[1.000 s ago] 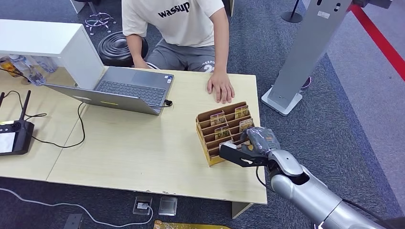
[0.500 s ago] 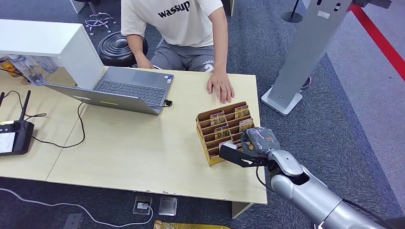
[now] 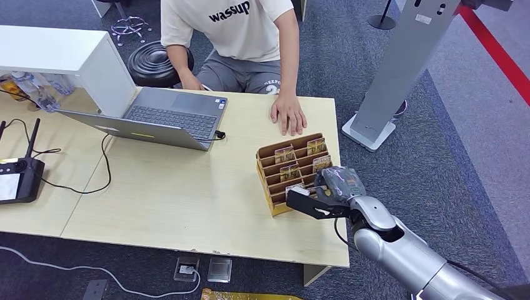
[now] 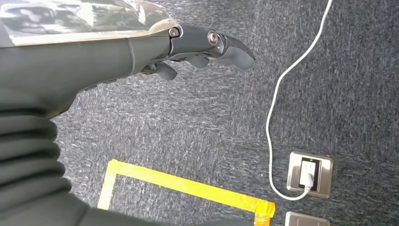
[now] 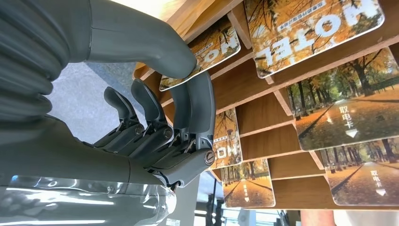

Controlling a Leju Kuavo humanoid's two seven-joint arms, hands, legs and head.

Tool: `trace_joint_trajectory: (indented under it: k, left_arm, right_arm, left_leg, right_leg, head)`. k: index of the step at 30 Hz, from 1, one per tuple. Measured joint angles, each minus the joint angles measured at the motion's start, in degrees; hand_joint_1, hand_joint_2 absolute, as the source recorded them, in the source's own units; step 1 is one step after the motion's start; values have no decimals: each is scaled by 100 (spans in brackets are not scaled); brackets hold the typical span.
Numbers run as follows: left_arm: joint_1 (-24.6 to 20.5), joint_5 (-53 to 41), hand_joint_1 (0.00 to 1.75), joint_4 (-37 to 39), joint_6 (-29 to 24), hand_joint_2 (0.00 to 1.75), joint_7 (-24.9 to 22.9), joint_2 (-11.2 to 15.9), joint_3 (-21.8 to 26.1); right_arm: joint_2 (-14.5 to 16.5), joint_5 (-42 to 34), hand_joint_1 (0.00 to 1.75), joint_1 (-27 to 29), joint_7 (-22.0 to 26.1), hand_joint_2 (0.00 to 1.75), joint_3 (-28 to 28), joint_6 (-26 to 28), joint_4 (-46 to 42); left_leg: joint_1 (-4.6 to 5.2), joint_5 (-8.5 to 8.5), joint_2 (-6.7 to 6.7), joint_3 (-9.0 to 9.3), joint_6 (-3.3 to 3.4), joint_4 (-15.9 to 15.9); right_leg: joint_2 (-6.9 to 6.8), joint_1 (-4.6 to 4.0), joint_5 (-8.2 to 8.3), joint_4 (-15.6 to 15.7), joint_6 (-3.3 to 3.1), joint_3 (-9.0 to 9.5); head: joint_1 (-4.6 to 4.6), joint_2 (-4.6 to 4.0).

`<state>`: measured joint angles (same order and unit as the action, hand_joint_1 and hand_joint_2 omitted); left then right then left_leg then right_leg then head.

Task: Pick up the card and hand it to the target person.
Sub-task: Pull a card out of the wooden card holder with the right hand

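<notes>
The card (image 5: 201, 49), printed with an autumn tree scene and the word HOTEL, sits in the nearest row of the wooden card rack (image 3: 275, 181), at the rack's front corner. In the right wrist view the right hand (image 5: 155, 101) pinches it: the thick thumb lies on the card's printed face and the darker fingers (image 5: 197, 108) curl in behind its edge. From the head view the right hand (image 3: 319, 199) reaches across the front of the rack, its silver arm (image 3: 400, 250) coming up from the lower right.

More autumn-print cards (image 5: 310, 21) stand in the other rows of the rack, some marked with Chinese characters and a small arrow. The rack stands near the right end of the pale wooden worktop (image 3: 187, 200).

A person's hand (image 3: 289, 115) rests flat on the worktop just beyond the rack; the person in a cream T-shirt (image 3: 237, 28) sits at the far side. An open laptop (image 3: 162, 115) lies to the left, and a black controller with a screen (image 3: 15, 178) at the left edge.

The left hand (image 4: 188, 52) hangs over grey carpet (image 4: 226, 117), fingers loosely curled and holding nothing, above yellow floor tape (image 4: 188, 186) and a white cable (image 4: 282, 94) plugged into a floor socket (image 4: 308, 174).
</notes>
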<state>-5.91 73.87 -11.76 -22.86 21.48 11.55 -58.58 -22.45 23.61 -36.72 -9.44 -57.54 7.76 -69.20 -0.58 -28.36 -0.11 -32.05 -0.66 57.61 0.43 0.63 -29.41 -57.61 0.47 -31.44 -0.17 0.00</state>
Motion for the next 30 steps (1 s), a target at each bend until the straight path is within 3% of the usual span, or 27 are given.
trace_joint_trajectory:
  k: [11,20,24,30]
  left_arm:
    - [5,34,0,0,-24,175,-49,58,1]
    - [6,53,0,0,-3,175,-95,65,7]
    - [6,38,0,0,21,175,-96,65,7]
    - [2,-22,0,0,52,175,-85,45,7]
  right_arm:
    - [-156,-432,152,-879,-549,175,172,-347,-708]
    - [-278,-715,152,-1383,-714,175,317,-436,-1365]
    - [-286,-779,152,-1394,-529,175,400,-128,-1527]
    - [-134,-650,152,-1291,227,175,490,719,-1512]
  left_leg:
    - [0,1,2,1,1,0]
    - [0,1,2,-2,1,0]
    - [0,1,2,-2,1,0]
    - [0,1,1,-5,1,0]
  right_leg:
    - [4,0,2,-1,1,-4]
    - [3,0,1,-1,1,-6]
    - [3,0,1,-1,1,-6]
    - [3,0,1,-1,1,-6]
  head:
    - [1,0]
    - [1,0]
    - [2,0]
    - [3,0]
